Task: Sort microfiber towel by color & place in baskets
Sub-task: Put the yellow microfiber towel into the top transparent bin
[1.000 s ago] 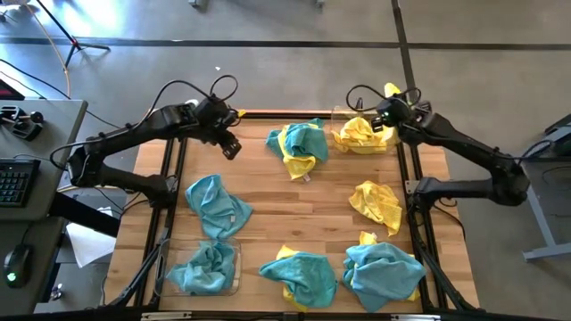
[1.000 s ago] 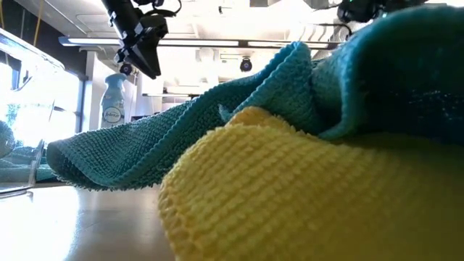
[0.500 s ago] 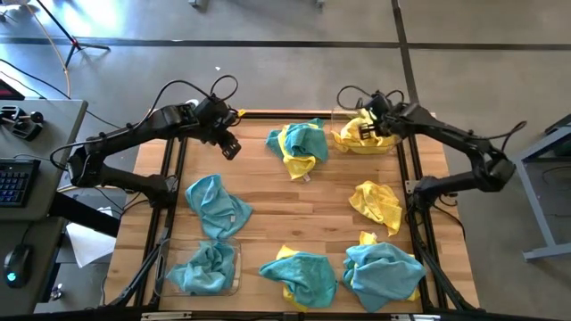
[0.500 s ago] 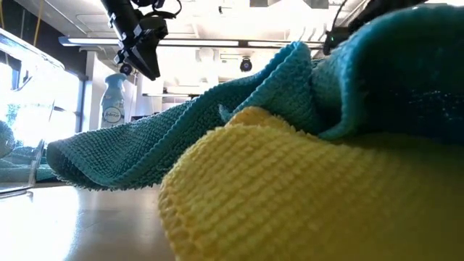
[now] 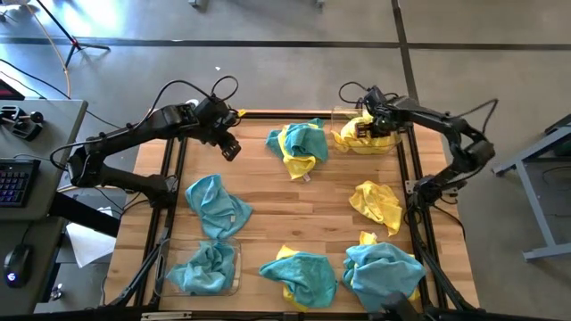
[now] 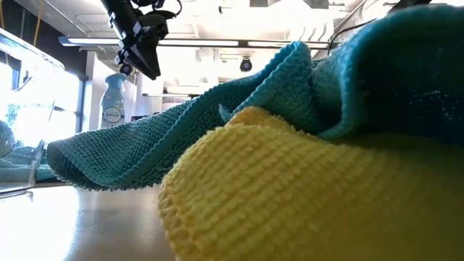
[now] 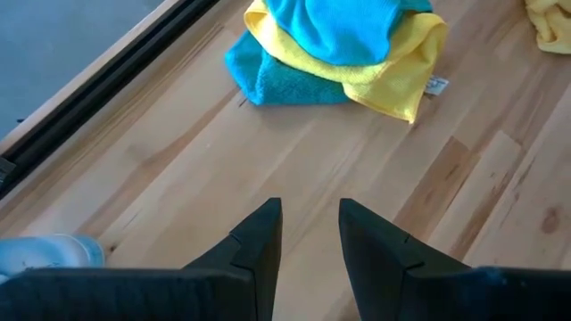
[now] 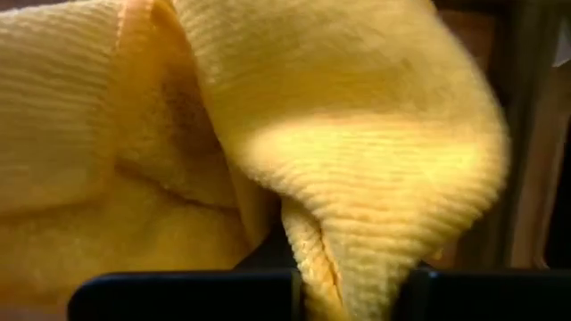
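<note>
My right gripper [image 5: 360, 130] is down in the far-right basket [image 5: 337, 116], shut on a yellow towel [image 8: 357, 143] that lies on the yellow towels [image 5: 379, 140] there. My left gripper [image 7: 309, 241] hangs open above bare wood at the far left [image 5: 230, 147], touching nothing. A teal-and-yellow pile [image 5: 302, 143] lies between the two. A teal towel [image 5: 217, 205] and a yellow one [image 5: 376, 201] lie mid-table. Two teal-over-yellow heaps [image 5: 299, 272] [image 5: 384, 272] sit at the near edge. The near-left basket [image 5: 235, 267] holds a teal towel [image 5: 203, 267]. My right gripper has a raised fold of the yellow towel [image 8: 312, 241] between its two fingers, coming from above and pointing steeply down. The rest of the cloth bulges slack past the fingers and rests on the yellow heap in the basket. How many layers are held does not show.
Black rails [image 5: 169, 178] run along the table's left and right sides. Bare wood [image 5: 303, 209] lies mid-table between the towels. A spray bottle [image 6: 114, 98] stands beyond the table. In the low view a teal and yellow towel [image 6: 290, 181] fills the foreground.
My right gripper has come down and toward the table's left into the far-right basket, tipping to point steeply down. The yellow towel it carries has gone from above the basket's far rim onto the yellow heap inside.
</note>
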Controlling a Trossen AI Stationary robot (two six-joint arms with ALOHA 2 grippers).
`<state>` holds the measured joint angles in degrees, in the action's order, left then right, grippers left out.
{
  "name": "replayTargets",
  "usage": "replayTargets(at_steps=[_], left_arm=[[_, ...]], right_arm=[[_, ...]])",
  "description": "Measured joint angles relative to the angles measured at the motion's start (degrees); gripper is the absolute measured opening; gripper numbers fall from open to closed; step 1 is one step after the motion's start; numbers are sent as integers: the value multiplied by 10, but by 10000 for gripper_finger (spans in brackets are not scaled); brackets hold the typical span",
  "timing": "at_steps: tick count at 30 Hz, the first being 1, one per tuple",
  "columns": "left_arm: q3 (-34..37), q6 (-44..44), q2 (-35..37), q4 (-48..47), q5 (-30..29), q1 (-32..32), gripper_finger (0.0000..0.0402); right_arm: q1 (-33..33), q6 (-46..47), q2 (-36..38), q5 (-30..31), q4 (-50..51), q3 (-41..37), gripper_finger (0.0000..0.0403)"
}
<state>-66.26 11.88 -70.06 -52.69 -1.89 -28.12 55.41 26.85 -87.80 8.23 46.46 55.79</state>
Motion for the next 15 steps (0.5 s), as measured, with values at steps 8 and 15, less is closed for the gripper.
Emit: replayTargets(at_steps=[8,15], left_arm=[[0,0,0,0,0,0,100],[0,15,0,0,0,0,100]], right_arm=[[0,-3,-20,-28,-53,0,91],[12,-14,-22,-43,-60,0,128]])
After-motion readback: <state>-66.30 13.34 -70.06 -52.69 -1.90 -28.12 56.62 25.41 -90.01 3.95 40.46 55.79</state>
